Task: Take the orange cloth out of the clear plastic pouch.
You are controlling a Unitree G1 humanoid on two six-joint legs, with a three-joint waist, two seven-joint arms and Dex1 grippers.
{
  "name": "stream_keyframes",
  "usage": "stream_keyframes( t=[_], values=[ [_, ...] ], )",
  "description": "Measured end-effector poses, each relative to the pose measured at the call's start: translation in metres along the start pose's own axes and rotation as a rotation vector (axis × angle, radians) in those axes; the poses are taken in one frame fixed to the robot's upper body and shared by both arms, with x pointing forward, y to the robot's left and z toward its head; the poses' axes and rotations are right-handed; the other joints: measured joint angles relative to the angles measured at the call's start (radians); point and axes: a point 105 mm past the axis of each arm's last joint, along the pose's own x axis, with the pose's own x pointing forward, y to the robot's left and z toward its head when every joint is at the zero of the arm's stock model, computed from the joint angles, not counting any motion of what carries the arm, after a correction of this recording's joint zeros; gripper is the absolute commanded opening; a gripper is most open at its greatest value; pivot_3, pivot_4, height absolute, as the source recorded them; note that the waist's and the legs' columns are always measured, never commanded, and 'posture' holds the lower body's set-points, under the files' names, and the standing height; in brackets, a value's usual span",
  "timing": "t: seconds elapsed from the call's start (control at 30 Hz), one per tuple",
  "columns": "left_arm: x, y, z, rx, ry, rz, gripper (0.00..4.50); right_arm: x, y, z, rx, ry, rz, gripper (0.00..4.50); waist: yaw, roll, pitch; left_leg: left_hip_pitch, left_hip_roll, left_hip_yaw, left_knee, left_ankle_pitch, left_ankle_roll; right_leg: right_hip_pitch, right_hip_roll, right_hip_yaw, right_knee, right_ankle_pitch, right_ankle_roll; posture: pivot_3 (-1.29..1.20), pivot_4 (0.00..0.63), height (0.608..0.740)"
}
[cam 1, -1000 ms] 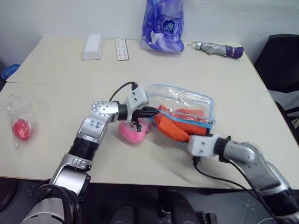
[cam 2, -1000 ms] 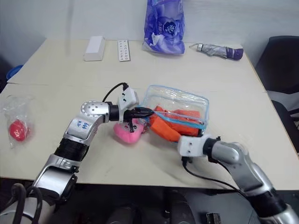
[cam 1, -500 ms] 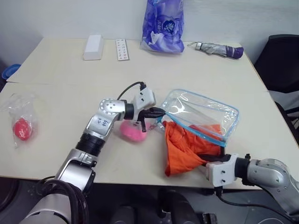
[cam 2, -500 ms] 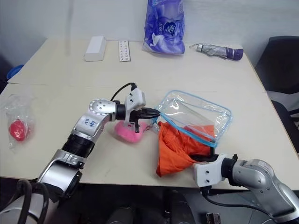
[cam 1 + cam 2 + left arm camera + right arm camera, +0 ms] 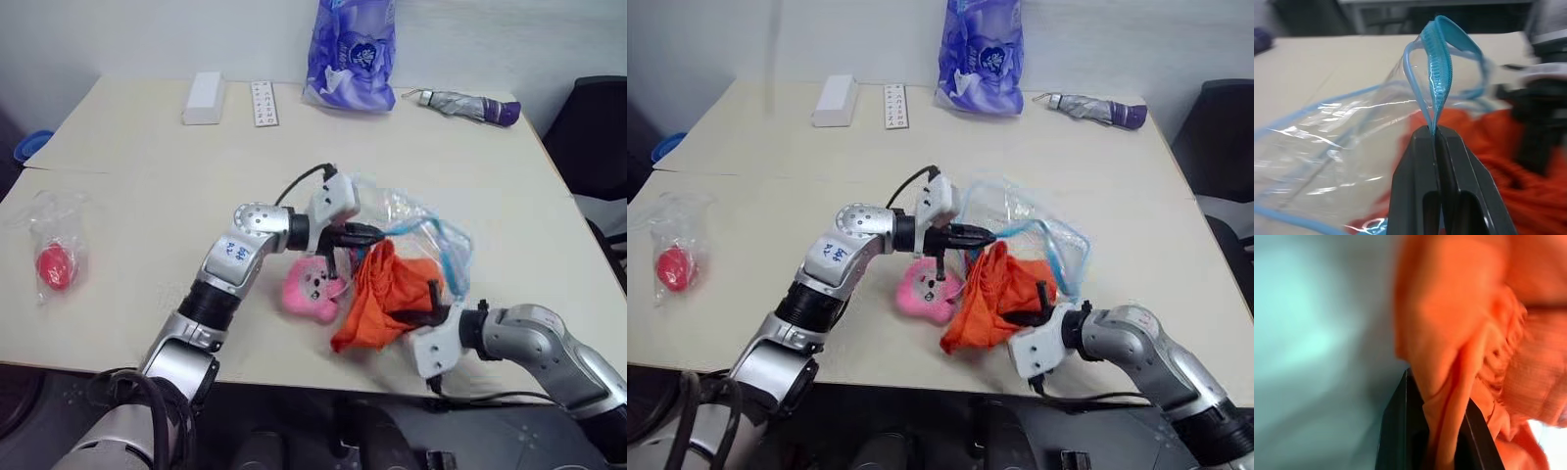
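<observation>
The clear plastic pouch with light blue zipper trim is held up off the table, crumpled and open. My left gripper is shut on its zipper trim. The orange cloth hangs bunched in front of the pouch, its upper part against the pouch's mouth. My right gripper is shut on the cloth's lower right side, near the table's front edge, and orange fabric sits pinched between its fingers. A pink plush charm lies on the table below my left gripper.
A thin clear bag with a red ball lies at the left. At the back stand a purple-blue printed bag, a white box, a flat white strip and a folded umbrella. A black chair is at the right.
The orange cloth has come out of the pouch toward the front edge as my right gripper pulled back. My left gripper lifted the pouch and carried it right; the pouch crumpled.
</observation>
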Motion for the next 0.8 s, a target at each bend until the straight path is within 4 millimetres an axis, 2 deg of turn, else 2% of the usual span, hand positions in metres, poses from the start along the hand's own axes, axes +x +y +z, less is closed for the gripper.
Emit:
stream_keyframes(
  t=[0.1, 0.17, 0.3, 0.4, 0.47, 0.6, 0.73, 0.8],
  values=[
    [-0.003, 0.018, -0.008, -0.009, 0.036, 0.085, 0.0, -0.012, 0.018, 0.005, -0.019, 0.0, 0.048, 0.02, 0.0, 0.0, 0.0, 0.0, 0.0, 0.0, 0.0, 0.0, 0.0, 0.001, 0.0, 0.0, 0.0, 0.0, 0.0, 0.0, 0.15, 0.74],
    [-0.01, 0.026, -0.017, 0.062, 0.084, 0.117, 0.0, -0.023, 0.029, 0.006, -0.009, 0.015, 0.064, 0.02, 0.0, 0.0, 0.0, 0.001, 0.0, 0.0, -0.001, 0.0, 0.0, 0.001, 0.0, 0.0, 0.0, 0.0, 0.0, 0.0, 0.15, 0.74],
    [-0.043, 0.038, -0.047, 0.198, 0.216, 0.162, 0.0, -0.053, 0.052, 0.0, 0.064, 0.112, 0.075, 0.02, -0.004, 0.0, 0.0, 0.002, 0.001, 0.001, -0.001, 0.0, 0.0, 0.0, 0.0, 0.002, 0.0, 0.0, 0.0, 0.0, 0.15, 0.74],
    [-0.066, 0.039, -0.058, 0.243, 0.266, 0.171, 0.0, -0.075, 0.063, -0.009, 0.108, 0.202, 0.077, 0.02, -0.003, 0.0, 0.0, 0.002, 0.001, 0.002, -0.002, 0.0, -0.001, 0.0, 0.001, 0.003, -0.001, 0.0, 0.0, 0.0, 0.15, 0.74],
    [-0.083, 0.04, -0.06, 0.279, 0.293, 0.177, 0.0, -0.09, 0.068, -0.023, 0.16, 0.286, 0.034, 0.02, -0.007, -0.001, 0.0, 0.003, 0.001, 0.002, -0.002, 0.0, -0.001, 0.001, 0.001, 0.004, -0.001, 0.0, 0.0, 0.0, 0.15, 0.74],
    [-0.089, 0.026, -0.061, 0.306, 0.296, 0.132, 0.0, -0.106, 0.056, -0.052, 0.213, 0.407, -0.1, 0.02, -0.007, 0.0, 0.0, 0.005, 0.001, 0.005, -0.002, 0.0, -0.001, 0.001, 0.001, 0.006, -0.001, 0.0, 0.0, 0.0, 0.15, 0.74],
    [-0.089, 0.001, -0.065, 0.306, 0.291, 0.012, 0.0, -0.115, 0.018, -0.091, 0.376, 0.498, -0.425, 0.02, -0.015, 0.0, 0.0, 0.008, 0.001, 0.009, -0.002, 0.0, -0.001, 0.0, 0.002, 0.009, 0.001, -0.001, -0.001, 0.0, 0.15, 0.74],
    [-0.095, -0.004, -0.07, 0.333, 0.336, -0.024, 0.0, -0.116, 0.005, -0.108, 0.45, 0.522, -0.542, 0.02, -0.018, 0.0, 0.0, 0.009, 0.002, 0.01, -0.003, 0.0, -0.001, 0.0, 0.002, 0.009, 0.002, -0.001, -0.002, 0.0, 0.15, 0.74]
  ],
)
